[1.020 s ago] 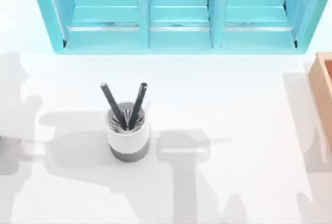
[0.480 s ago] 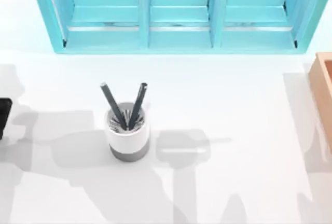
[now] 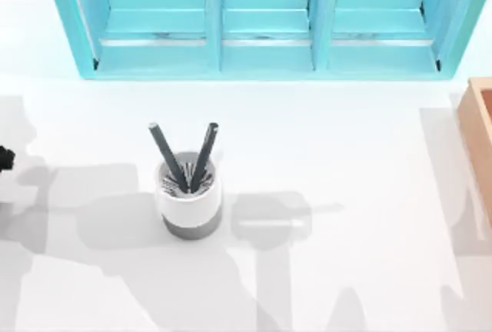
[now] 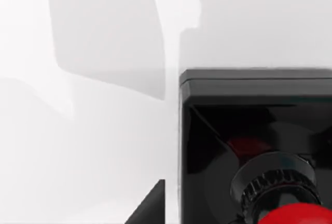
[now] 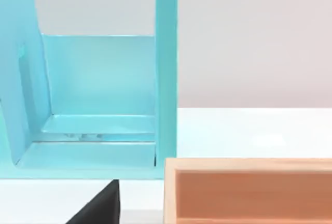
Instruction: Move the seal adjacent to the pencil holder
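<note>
The pencil holder is a white cup with a grey bottom band and two dark pencils, standing left of the table's middle. In the left wrist view the seal sits very close, a black square block with its red knob at the picture's edge. A dark wedge of my left gripper lies just beside the block. At the table's far left edge a small black shape shows; I cannot tell whether it is the seal or the gripper. My right gripper hangs near the box at the right.
A turquoise shelf unit spans the back of the table. An orange-brown open box stands at the right edge, seen close up as box in the right wrist view. Arm shadows lie across the white tabletop.
A black shape came in at the table's left edge, then slid toward the back and shrank. The left shadows shifted with it. The pencil holder has not moved.
</note>
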Controlling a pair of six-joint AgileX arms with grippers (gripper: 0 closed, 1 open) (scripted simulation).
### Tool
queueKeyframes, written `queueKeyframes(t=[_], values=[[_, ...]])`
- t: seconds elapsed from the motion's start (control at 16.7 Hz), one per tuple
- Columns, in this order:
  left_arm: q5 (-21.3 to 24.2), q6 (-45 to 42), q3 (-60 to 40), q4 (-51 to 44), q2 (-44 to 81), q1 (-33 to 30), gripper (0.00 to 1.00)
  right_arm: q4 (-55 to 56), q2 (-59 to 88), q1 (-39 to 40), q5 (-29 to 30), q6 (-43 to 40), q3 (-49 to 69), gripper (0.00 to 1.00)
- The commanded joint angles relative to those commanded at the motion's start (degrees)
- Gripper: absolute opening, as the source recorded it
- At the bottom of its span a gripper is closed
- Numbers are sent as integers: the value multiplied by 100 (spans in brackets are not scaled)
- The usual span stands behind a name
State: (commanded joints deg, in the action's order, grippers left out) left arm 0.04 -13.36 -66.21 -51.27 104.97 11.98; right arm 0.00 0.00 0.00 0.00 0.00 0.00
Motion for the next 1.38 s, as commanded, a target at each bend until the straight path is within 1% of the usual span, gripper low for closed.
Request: queueKeyframes(t=[0.42, 0.48, 1.02, 1.2, 1.38], values=[[0, 0, 0, 0, 0, 0, 2, 0, 0, 0, 0, 0, 0, 100], [0, 0, 0, 0, 0, 0, 0, 0, 0, 0, 0, 0, 0, 100], [2, 9, -17, -14, -7, -22, 0, 0, 0, 0, 0, 0, 0, 100], [1, 360, -402, -404, -35, -360, 0, 0, 0, 0, 0, 0, 0, 100], [2, 1009, -1094, -1265, -130, -1004, 0, 0, 0, 0, 0, 0, 0, 100]])
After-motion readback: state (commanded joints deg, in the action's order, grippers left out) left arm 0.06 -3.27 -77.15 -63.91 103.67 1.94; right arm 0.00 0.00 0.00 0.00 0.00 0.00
